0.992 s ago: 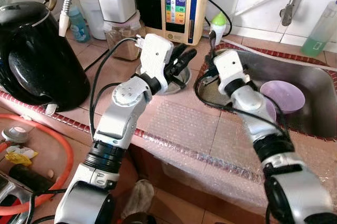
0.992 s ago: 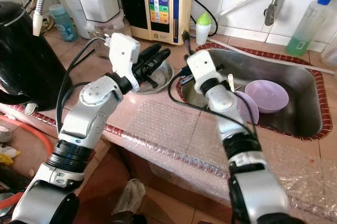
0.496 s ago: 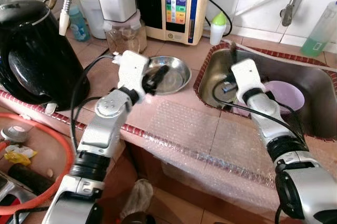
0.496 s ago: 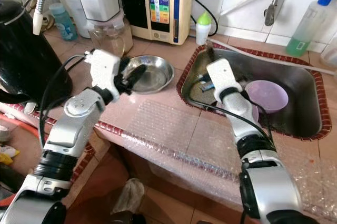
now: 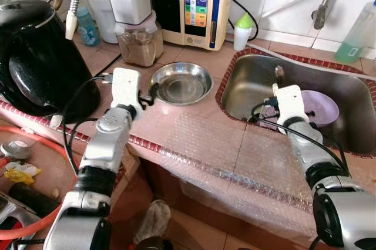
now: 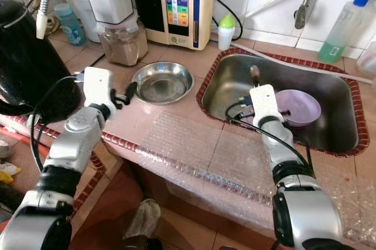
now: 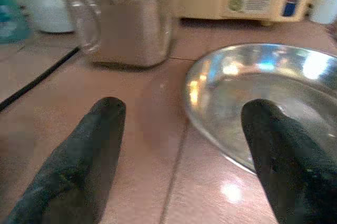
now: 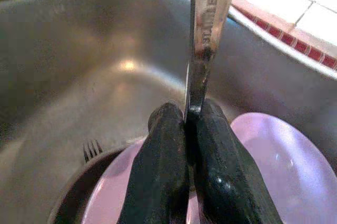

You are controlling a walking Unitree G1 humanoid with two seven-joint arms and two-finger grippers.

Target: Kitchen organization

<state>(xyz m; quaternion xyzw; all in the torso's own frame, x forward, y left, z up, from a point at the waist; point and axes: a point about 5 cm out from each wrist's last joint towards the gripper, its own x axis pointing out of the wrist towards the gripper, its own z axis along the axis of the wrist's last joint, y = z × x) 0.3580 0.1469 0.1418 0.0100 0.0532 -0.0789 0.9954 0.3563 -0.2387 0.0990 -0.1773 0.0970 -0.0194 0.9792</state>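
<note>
While my left claw [image 7: 179,155] is coming down spread wide beside the steel bowl [image 5: 181,83] on the counter [image 5: 194,138], my right claw [image 8: 192,129] is pinching a spoon [image 8: 206,29] over the sink [image 5: 247,88], so I think the spoon is moving next.

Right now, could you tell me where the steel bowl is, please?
The steel bowl sits on the counter left of the sink, in front of the glass jar, with the left gripper open at its rim.

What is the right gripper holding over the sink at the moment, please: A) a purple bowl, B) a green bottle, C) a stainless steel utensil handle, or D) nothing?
C: in the right wrist view the right gripper has its jaws pinched on a flat stainless steel utensil handle, above the purple bowl lying in the sink.
</note>
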